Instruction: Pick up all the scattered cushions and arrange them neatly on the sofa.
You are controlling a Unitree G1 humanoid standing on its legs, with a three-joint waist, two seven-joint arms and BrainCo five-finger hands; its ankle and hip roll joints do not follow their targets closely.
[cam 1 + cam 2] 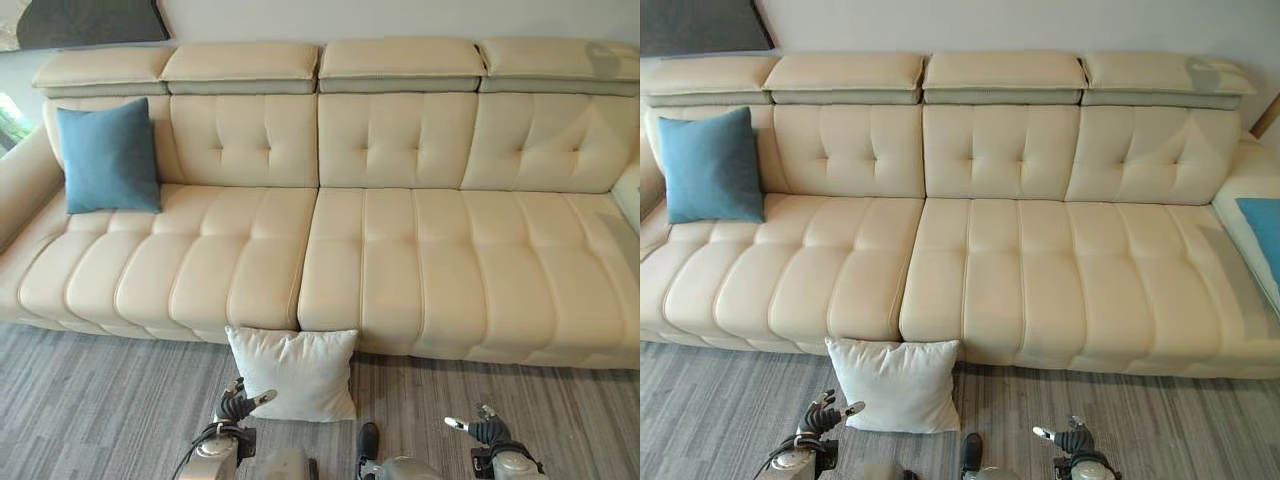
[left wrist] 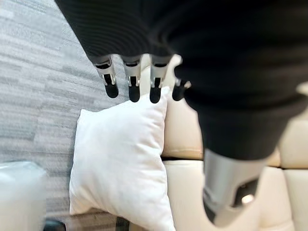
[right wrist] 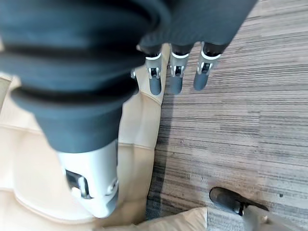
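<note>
White cushion (image 1: 293, 372) was seen on the floor (image 1: 90, 400), leaning against the sofa (image 1: 400, 270) front near the seat seam. Blue cushion (image 1: 107, 156) was propped upright at the sofa's left end; another blue cushion (image 1: 1262, 235) was partly seen at the right end. Left hand (image 1: 236, 404) and right hand (image 1: 484, 428) were held low over the floor, fingers (image 2: 132, 82) loosely extended, nothing held.
</note>
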